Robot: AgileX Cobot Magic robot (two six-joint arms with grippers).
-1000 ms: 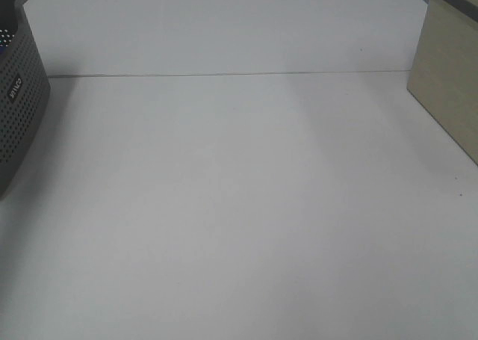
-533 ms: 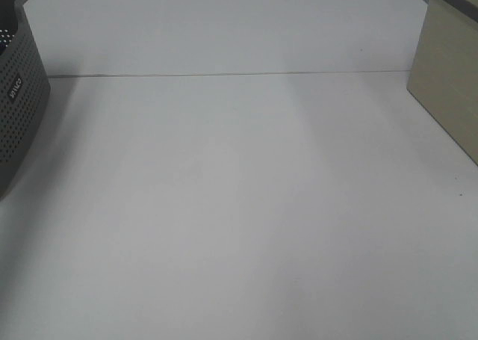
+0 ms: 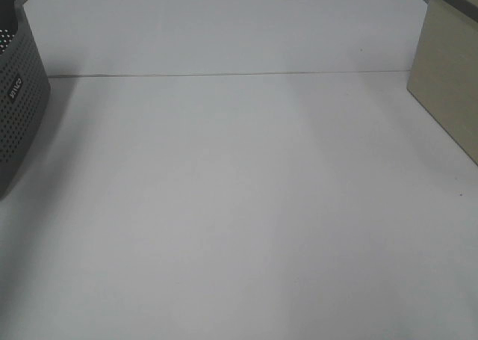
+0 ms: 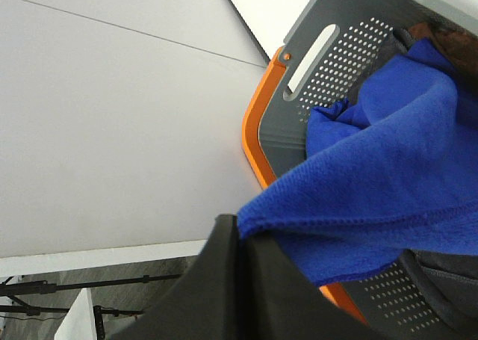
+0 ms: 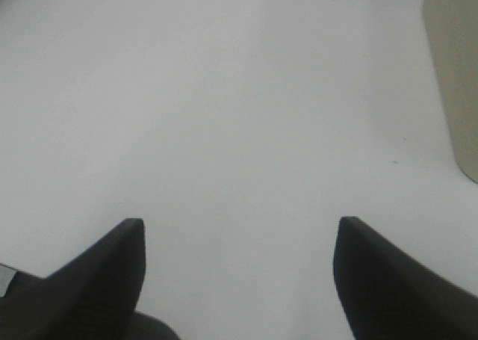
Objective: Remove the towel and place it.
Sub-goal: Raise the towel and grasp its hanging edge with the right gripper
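1. The left claw (image 4: 240,239) is clamped on a stitched edge of the towel (image 4: 388,183). Its dark fingers are pressed together with the blue cloth pinched between them.
2. From that grip the towel hangs in folds, draped over and into the basket (image 4: 336,63). Most of the cloth lies against the basket's perforated grey wall, just beside the handle slot.
3. The basket has an orange rim (image 4: 254,142), and only the left wrist view shows it. The rim borders the white worktop (image 4: 112,131), which runs bare beyond it and is crossed by 1 thin seam line.
4. The right claw (image 5: 239,258) stands wide, its 2 dark fingers well apart with nothing between them. It hangs over bare worktop.
5. The right wrist view also takes in part of a beige box (image 5: 455,78), standing on the worktop well apart from that claw.
6. The exterior high view shows neither claw and no blue cloth, so the towel appears in the left wrist view alone.
7. In the exterior high view, the basket is cut off by the left edge of the frame, its dotted grey side carrying a small dark label with white lettering. The box sits at the upper right, and the seam line runs across the upper part of the frame between them.
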